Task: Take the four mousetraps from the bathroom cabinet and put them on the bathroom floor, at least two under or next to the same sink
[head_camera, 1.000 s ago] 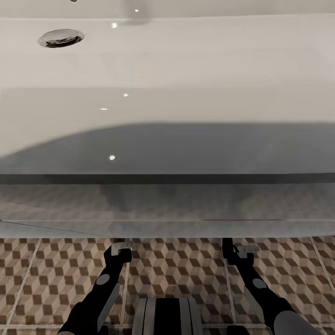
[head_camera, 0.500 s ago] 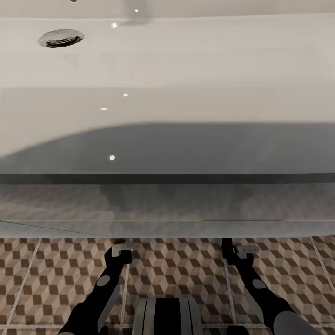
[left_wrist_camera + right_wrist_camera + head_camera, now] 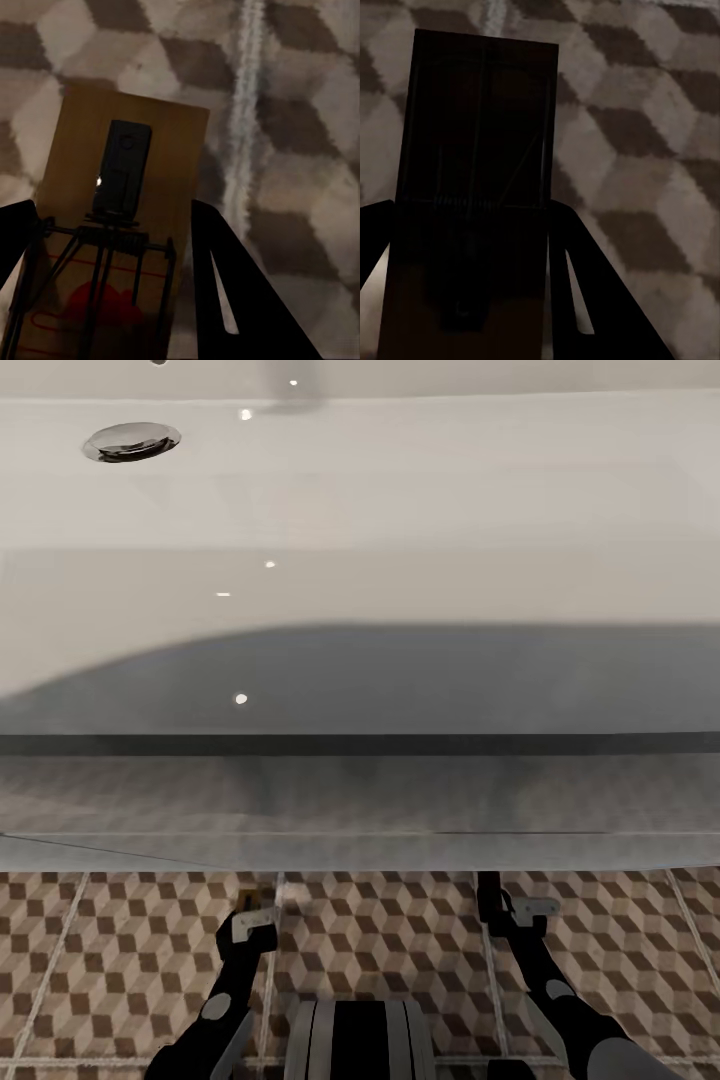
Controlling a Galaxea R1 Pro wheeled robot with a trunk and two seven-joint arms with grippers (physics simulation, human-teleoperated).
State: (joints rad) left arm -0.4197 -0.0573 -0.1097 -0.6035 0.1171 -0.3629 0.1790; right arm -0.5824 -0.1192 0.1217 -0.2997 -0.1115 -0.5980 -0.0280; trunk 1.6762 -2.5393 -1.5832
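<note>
A tan mousetrap (image 3: 154,150) with dark wire and a red mark lies between the fingers of my left gripper (image 3: 111,217), just above the cube-patterned bathroom floor (image 3: 300,112). Its tan corner (image 3: 247,901) peeks out by the left gripper (image 3: 256,916) in the head view. My right gripper (image 3: 469,210) is shut on a second mousetrap (image 3: 480,112), which is dark in shadow. Both grippers hang low just in front of the wide white sink (image 3: 400,510), the right gripper (image 3: 520,908) near its front edge. The cabinet is out of view.
The sink's chrome drain (image 3: 131,441) sits at the far left of the basin. The sink's front edge (image 3: 360,850) overhangs the floor (image 3: 400,940) right ahead of both arms. My own base (image 3: 360,1040) shows between the arms.
My left gripper has drawn back from under the sink's front edge toward my base, with the mousetrap still in it. The right arm has barely moved.
</note>
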